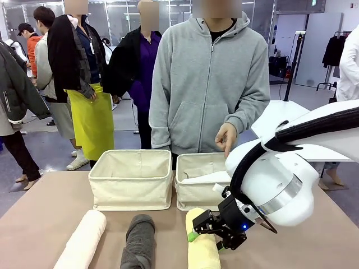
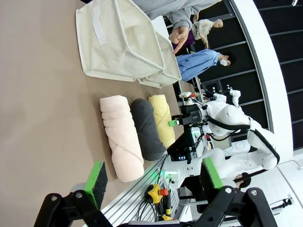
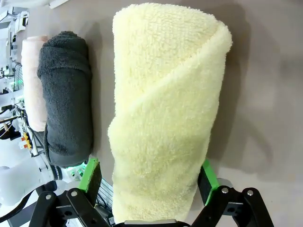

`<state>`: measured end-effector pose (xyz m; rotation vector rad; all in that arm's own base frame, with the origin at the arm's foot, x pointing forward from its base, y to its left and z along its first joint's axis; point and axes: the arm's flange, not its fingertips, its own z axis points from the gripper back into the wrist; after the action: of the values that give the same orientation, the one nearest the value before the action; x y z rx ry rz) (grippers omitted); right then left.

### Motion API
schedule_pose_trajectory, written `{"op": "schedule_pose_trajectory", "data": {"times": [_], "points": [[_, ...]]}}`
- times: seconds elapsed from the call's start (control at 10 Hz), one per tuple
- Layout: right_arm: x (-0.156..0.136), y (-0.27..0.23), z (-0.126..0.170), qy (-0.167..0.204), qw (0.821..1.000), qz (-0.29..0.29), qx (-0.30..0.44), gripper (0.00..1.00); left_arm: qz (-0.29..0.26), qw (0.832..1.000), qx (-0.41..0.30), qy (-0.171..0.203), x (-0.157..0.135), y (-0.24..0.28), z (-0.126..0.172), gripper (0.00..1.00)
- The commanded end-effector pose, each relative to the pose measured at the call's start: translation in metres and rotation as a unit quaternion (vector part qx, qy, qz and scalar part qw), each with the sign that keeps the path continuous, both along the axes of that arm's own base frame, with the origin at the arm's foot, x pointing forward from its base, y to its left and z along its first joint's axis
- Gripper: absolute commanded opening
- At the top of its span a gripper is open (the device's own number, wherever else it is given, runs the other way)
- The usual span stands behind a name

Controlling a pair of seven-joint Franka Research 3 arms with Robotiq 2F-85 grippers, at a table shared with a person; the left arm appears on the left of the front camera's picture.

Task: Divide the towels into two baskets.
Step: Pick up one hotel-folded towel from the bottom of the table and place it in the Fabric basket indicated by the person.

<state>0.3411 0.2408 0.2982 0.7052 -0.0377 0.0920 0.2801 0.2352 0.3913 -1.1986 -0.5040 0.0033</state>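
Terry rolls lie in a near row: the pink-cream towel point(image 1: 84, 238) at left, the dark grey towel point(image 1: 139, 242) beside it, then the yellow towel point(image 1: 203, 258). The right gripper point(image 3: 149, 176) straddles the yellow towel, its jaws spread and not clamped. The left gripper point(image 2: 154, 177) hangs open and holds nothing. At the far side stand the left basket point(image 1: 132, 191) and the right basket point(image 1: 192, 197), which holds the white towel point(image 1: 205, 178).

White arm point(image 1: 280, 185), black end effector point(image 1: 207, 230), green pads point(image 3: 90, 174)
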Motion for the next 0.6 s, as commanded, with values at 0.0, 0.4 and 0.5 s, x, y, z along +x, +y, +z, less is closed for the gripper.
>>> {"op": "schedule_pose_trajectory", "data": {"times": [0.0,0.4,0.5], "points": [[0.0001,0.0100,-0.0076,-0.017,1.000,0.002,0.003,0.92,0.002,1.000,-0.004,-0.005,-0.0019,0.0012,0.0028,1.00],[0.0001,0.0091,-0.0122,-0.024,1.000,0.018,-0.005,0.52,0.002,1.000,-0.004,-0.005,-0.0019,0.0012,0.0028,1.00],[0.0001,0.0092,-0.0127,-0.023,1.000,0.017,-0.005,0.45,0.002,1.000,-0.004,-0.005,-0.0019,0.0012,0.0028,1.00]]}}
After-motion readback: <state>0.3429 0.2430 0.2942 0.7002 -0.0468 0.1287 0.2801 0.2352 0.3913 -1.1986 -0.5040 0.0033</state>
